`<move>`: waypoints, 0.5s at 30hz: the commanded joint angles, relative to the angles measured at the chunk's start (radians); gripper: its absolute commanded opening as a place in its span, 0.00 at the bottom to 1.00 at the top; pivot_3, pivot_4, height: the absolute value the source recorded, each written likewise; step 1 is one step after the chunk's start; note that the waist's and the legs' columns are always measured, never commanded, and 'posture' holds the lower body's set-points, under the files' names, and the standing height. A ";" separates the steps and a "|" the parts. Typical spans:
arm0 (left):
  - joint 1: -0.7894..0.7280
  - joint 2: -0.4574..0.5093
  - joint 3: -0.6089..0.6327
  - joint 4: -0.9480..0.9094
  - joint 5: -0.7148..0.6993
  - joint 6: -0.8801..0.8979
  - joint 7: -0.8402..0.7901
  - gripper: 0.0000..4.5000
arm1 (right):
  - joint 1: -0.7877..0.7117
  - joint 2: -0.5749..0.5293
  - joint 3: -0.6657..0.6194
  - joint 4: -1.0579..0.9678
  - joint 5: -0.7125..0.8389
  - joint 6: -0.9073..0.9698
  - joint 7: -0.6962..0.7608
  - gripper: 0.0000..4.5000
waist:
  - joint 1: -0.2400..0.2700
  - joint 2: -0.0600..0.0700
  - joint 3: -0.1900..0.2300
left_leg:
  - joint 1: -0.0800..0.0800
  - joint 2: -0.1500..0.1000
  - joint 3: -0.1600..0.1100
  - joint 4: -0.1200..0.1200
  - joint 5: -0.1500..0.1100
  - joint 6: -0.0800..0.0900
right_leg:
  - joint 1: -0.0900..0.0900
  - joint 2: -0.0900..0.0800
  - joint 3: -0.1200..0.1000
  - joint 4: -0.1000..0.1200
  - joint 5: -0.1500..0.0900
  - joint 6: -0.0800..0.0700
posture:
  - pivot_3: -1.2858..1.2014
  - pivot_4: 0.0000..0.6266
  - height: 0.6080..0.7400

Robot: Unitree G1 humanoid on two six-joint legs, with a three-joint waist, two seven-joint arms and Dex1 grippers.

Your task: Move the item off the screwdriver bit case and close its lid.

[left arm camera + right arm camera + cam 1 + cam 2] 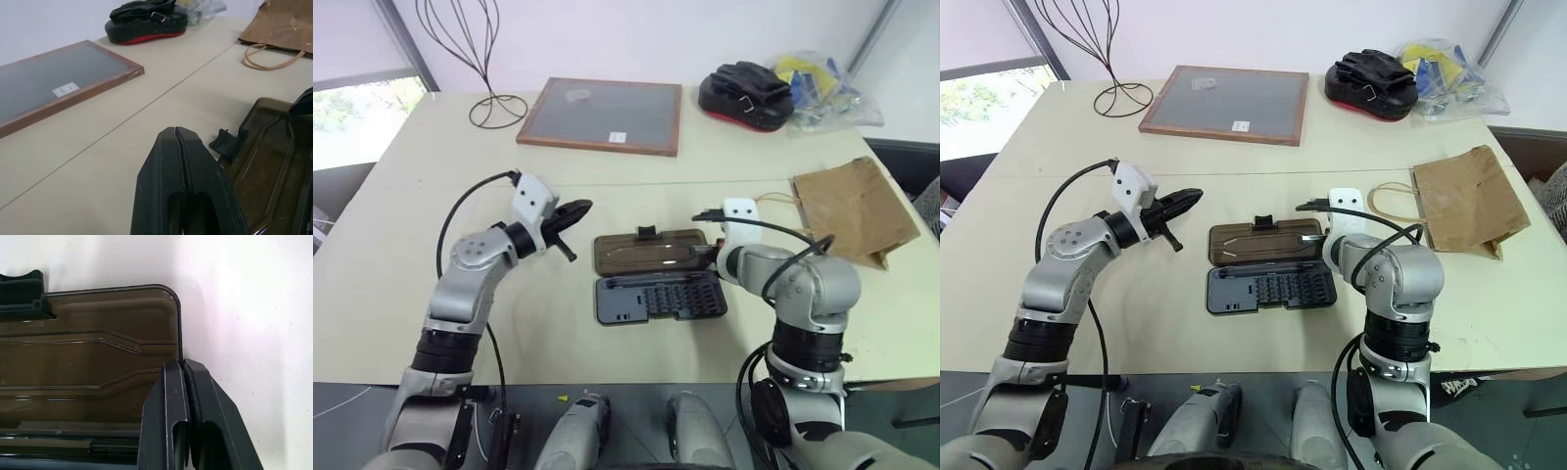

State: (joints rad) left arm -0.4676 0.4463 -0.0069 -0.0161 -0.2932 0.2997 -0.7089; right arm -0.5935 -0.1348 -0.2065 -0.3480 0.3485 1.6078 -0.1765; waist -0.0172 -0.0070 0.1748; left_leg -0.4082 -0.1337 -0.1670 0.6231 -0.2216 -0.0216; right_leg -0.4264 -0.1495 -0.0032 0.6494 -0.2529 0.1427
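Observation:
The screwdriver bit case (661, 297) lies open in the middle of the table, its grey tray of bits nearest me. Its lid (646, 252), smoky brown with a black latch tab (646, 233), lies flat on the table behind the tray. The item, a brown paper bag (854, 211), rests on the table to the right, apart from the case. My right gripper (182, 363) is shut, its tips at the lid's right edge; I cannot tell whether they touch it. Left of the case, my left gripper (582, 208) hovers shut and holds nothing.
A wood-framed grey board (604, 115) lies at the back centre. A black pouch (746, 96) and a plastic bag of yellow and blue things (822, 88) sit at the back right. A black wire stand (489, 98) stands at the back left.

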 commanded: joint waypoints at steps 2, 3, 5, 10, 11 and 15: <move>-0.014 0.000 0.007 -0.019 -0.004 -0.011 -0.006 0.00 | 0.008 -0.006 -0.022 -0.031 0.063 0.007 -0.056 0.20 | 0.000 0.000 0.000 | 0.000 0.000 0.000 0.000 0.000 0.000 | 0.000 0.000 0.000 0.000 0.000 0.000 | 0.52 0.24 0.95; -0.014 0.000 0.007 -0.019 -0.005 -0.009 -0.008 0.00 | 0.008 -0.008 -0.023 -0.030 0.077 0.007 -0.064 0.32 | -0.001 0.000 0.000 | 0.000 0.000 0.000 0.000 0.000 0.000 | 0.000 0.000 0.000 0.000 0.000 0.000 | 0.52 0.24 0.95; -0.013 0.002 0.004 -0.021 -0.008 -0.002 -0.017 0.00 | 0.009 -0.017 -0.023 -0.028 0.107 0.007 -0.078 0.56 | -0.003 0.000 0.000 | 0.000 0.000 0.000 0.000 0.000 0.000 | 0.000 0.000 0.000 0.000 0.000 0.000 | 0.52 0.24 0.95; -0.011 -0.002 0.018 -0.046 -0.048 0.034 -0.029 0.00 | -0.012 -0.088 0.009 -0.049 0.152 0.007 -0.075 0.99 | -0.001 0.000 0.000 | 0.000 0.000 0.000 0.000 0.000 0.000 | 0.000 0.000 0.000 0.000 0.000 0.000 | 0.52 0.24 0.95; -0.015 -0.010 0.034 -0.063 -0.089 0.066 -0.033 0.00 | -0.029 -0.116 0.023 -0.068 0.153 0.007 -0.051 0.99 | 0.000 0.000 0.000 | 0.000 0.000 0.000 0.000 0.000 0.000 | 0.000 0.000 0.000 0.000 0.000 0.000 | 0.52 0.24 0.95; -0.020 0.000 0.050 -0.144 -0.231 0.206 -0.092 0.00 | -0.094 -0.158 -0.007 -0.090 0.154 0.003 0.020 0.99 | -0.005 0.000 0.001 | 0.000 0.000 0.000 0.000 0.000 0.000 | 0.000 0.000 0.000 0.000 0.000 0.000 | 0.52 0.24 0.95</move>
State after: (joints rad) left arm -0.4758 0.4319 0.0234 -0.0935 -0.4602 0.4625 -0.7687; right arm -0.6473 -0.2789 -0.1969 -0.3849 0.4882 1.6078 -0.1926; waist -0.0222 -0.0073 0.1754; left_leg -0.4085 -0.1331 -0.1666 0.6230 -0.2217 -0.0213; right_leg -0.4265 -0.1491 -0.0033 0.6493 -0.2530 0.1428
